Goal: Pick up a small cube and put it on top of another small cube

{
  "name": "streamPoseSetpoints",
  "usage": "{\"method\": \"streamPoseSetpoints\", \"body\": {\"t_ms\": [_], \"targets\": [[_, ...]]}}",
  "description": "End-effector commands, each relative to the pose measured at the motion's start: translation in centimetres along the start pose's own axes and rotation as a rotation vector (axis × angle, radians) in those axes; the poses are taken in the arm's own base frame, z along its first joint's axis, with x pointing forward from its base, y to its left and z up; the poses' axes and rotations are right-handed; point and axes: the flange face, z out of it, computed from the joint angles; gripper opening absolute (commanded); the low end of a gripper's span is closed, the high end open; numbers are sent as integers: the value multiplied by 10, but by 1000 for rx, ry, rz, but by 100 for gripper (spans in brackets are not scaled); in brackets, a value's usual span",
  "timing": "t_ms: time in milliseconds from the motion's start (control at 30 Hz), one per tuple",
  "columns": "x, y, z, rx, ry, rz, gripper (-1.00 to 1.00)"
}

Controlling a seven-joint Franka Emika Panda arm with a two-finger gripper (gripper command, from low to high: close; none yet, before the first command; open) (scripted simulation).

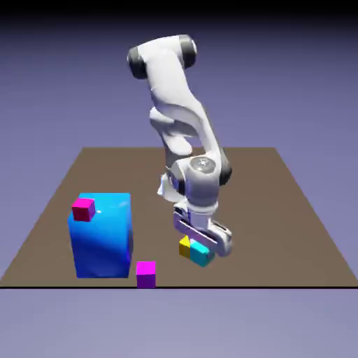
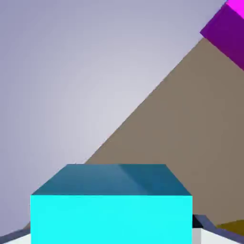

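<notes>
Clamped in the hand point(image 1: 201, 248) is the small cyan cube point(image 1: 201, 254), low over the bench point(image 1: 280, 210) and close to a yellow cube point(image 1: 184, 246); a magenta cube point(image 1: 146, 273) is seen nearby, at the front edge

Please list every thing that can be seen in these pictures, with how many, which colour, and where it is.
large block: 1, blue, exterior view's left, on table
pink cube: 1, on the large block's top corner
magenta cube: 1, near table's front edge, right of large block
cyan cube: 1, between the gripper's fingers
yellow cube: 1, just behind cyan cube
table: 1, brown
arm: 1, white
gripper: 1, shut on cyan cube
</notes>
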Motion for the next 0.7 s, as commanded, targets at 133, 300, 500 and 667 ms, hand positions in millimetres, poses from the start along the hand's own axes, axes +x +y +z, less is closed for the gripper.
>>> {"method": "streamPoseSetpoints", "body": {"t_ms": [133,300,500,667], "targets": [[80,-24,-24,5,-6,363,-100],[117,-31,-20,8,-11,521,-100],[116,-30,35,6,-10,520,100],[116,-29,-35,6,-10,520,100]]}}
